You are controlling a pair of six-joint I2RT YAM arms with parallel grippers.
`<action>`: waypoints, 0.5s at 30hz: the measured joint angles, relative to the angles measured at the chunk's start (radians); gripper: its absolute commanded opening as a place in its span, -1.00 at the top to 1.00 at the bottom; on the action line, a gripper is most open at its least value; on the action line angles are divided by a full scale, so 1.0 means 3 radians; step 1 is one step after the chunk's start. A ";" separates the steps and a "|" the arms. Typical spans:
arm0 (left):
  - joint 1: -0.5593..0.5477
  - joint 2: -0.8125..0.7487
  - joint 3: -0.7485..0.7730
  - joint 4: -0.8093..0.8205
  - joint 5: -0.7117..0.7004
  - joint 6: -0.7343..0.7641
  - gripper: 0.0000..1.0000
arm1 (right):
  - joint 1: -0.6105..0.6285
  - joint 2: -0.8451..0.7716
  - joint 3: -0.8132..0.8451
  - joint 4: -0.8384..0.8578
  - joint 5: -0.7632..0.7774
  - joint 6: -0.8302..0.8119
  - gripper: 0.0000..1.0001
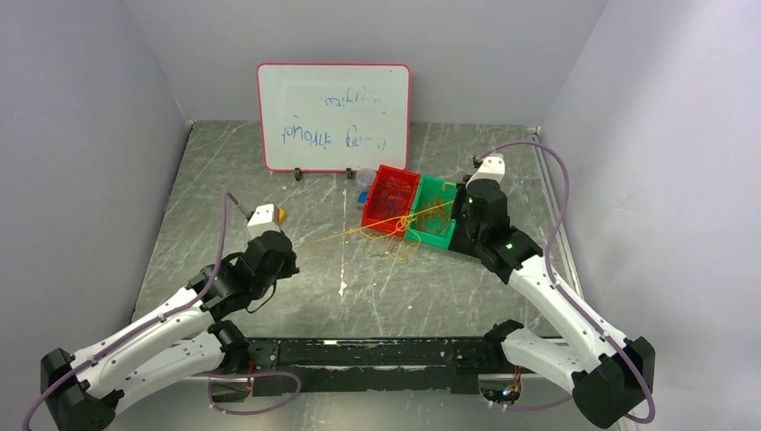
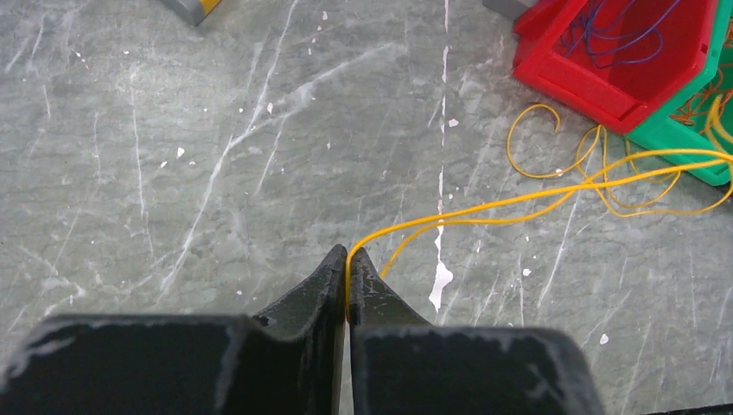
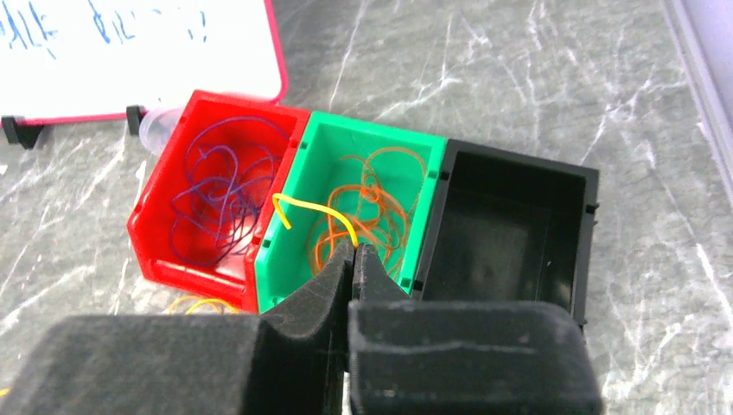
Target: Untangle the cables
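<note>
Our left gripper (image 2: 348, 252) pinched the yellow cable (image 2: 519, 199), which ran across the table (image 2: 173, 173) to loops beside the red bin (image 3: 173, 259) of purple wires (image 3: 207, 199). Right gripper (image 3: 354, 246) nipped a yellow strand (image 3: 311, 210) over the green bin (image 3: 372, 130) holding orange wires (image 3: 380, 207).

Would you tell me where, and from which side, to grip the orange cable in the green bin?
Grip the orange cable at its middle loops, probably from straight above: it lies coiled inside the green bin, whose walls block any sideways approach.
</note>
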 measured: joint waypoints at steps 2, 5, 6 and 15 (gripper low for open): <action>0.0000 0.0000 0.0000 -0.0014 -0.0008 -0.0022 0.86 | -0.0060 -0.0038 0.0036 -0.0014 -0.0013 -0.0017 1.00; 0.0000 -0.0013 0.0034 -0.0099 -0.0037 -0.0058 0.86 | -0.0134 -0.0084 0.0092 -0.0064 -0.0043 -0.0034 1.00; 0.0000 -0.0020 0.0080 -0.0158 -0.0055 -0.0065 0.86 | -0.0146 -0.0097 0.0116 -0.0085 -0.0058 -0.0039 1.00; 0.0000 -0.0086 0.1372 -0.0834 -0.0706 0.0033 0.86 | -0.0168 -0.0314 0.0435 -0.0187 -0.0427 -0.0148 1.00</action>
